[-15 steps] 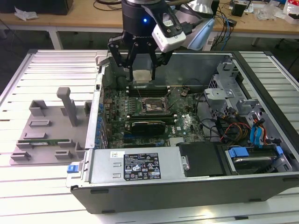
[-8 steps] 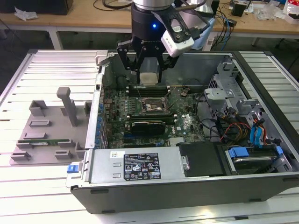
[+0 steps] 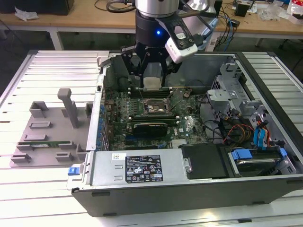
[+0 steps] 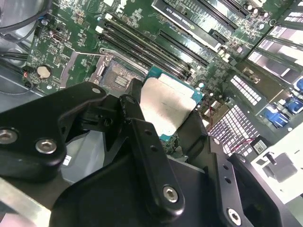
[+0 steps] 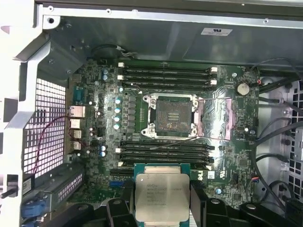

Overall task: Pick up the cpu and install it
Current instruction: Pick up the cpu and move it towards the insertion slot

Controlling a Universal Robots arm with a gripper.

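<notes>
cpu gripped by black fingers, arm pointing down over motherboard, near open socket

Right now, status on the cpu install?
Gripper shut on cpu, above the motherboard. Not yet seated; socket open. No obstruction seen over it.

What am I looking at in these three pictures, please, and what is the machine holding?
This is a robot arm working over an open computer case that lies on a slatted metal table. The exterior view looks on from off the arm. Both wrist views come from cameras riding on the arm, looking past its black jaws. The jaws are closed on the cpu, a flat silvery square, held above the motherboard. The empty socket sits open nearby. Beside the case, on the exterior view's left, lies a grey plastic tray.
</notes>
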